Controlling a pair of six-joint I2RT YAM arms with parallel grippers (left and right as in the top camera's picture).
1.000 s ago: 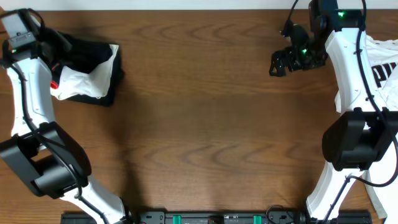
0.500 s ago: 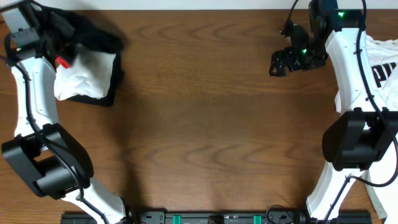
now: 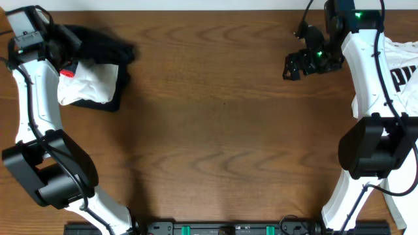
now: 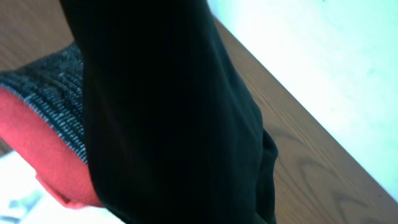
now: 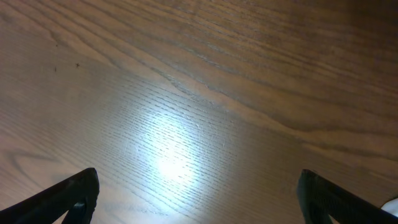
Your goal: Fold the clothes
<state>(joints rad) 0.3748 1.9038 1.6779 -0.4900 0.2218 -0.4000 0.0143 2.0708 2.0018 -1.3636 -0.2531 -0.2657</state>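
Leggings [image 3: 98, 47]: 1 (black) | white cloth [image 3: 90, 82]: 1 | T-shirt [image 3: 400, 55]: 1

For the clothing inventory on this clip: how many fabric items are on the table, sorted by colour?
Black: 1, the black leggings with a red waistband
White: 2, the folded white cloth and the white T-shirt with black lettering
Total: 3
The dark fabric under the folded white cloth is counted with the black leggings; whether it is a separate piece cannot be told.
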